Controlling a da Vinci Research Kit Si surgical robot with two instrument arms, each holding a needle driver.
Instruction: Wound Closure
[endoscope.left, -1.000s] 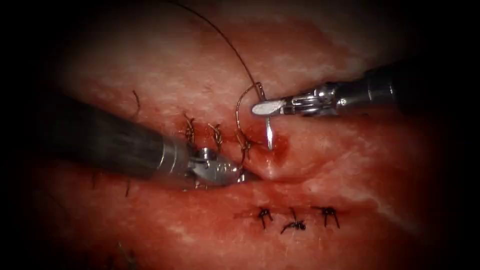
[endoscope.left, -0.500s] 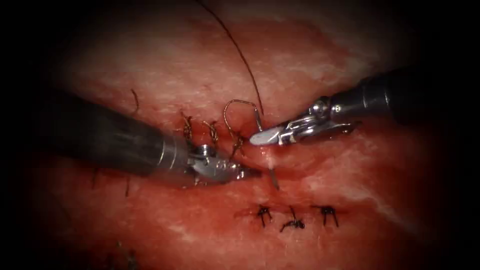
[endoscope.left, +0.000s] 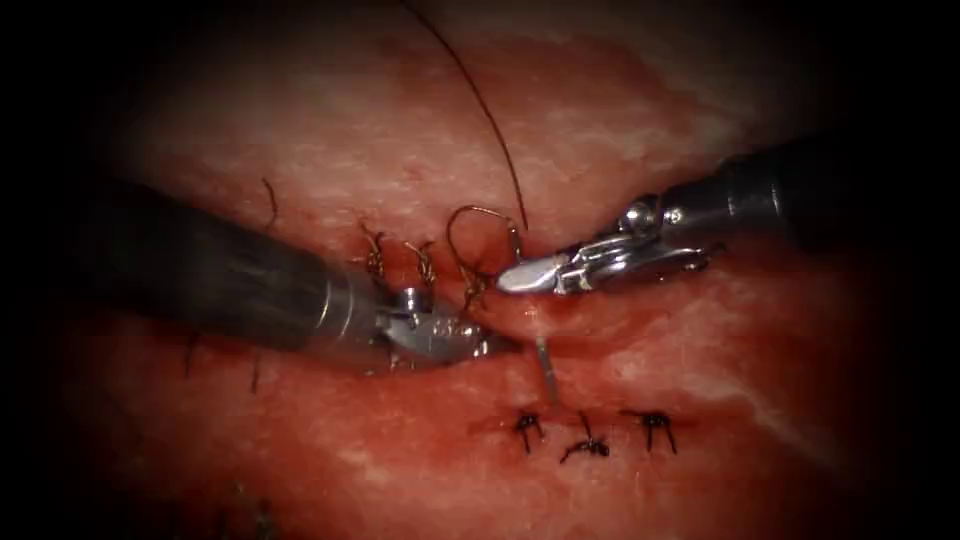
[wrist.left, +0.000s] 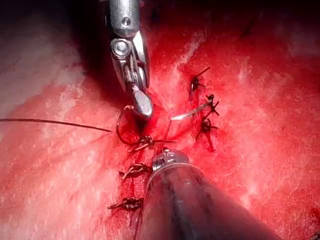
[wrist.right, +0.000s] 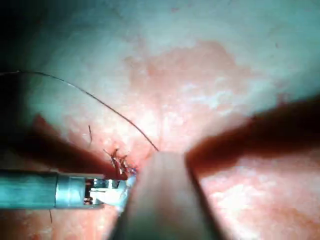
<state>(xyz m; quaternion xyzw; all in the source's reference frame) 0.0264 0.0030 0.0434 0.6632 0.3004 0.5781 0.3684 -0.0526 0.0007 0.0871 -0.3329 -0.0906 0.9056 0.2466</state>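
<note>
My right tool (endoscope.left: 508, 280) comes in from the right, its jaws shut on the curved needle (endoscope.left: 543, 365) near its tail end. The needle is in the tissue (endoscope.left: 620, 120). Its tail stands above the jaws and its point sticks out of the tissue below them, just right of my left tool (endoscope.left: 490, 346). The left tool's jaws are shut and rest on the edge of the cut, holding neither needle nor thread. The dark thread's loose end lies near the needle's tail, with a small loop (endoscope.left: 470, 215) beside it. The left wrist view shows the right tool (wrist.left: 142, 107) and the needle's point (wrist.left: 187, 114).
Three brown stitches (endoscope.left: 430, 265) sit just above my left tool. Three black knots (endoscope.left: 590, 447) lie in a row below the needle's point. Red fluid wets the tissue around the cut. The left arm's shaft (endoscope.left: 200, 275) crosses the left side.
My right tool moved down and left with the needle. The needle's point, which was poised above the tissue, went in and came out lower down. The left tool stayed put.
</note>
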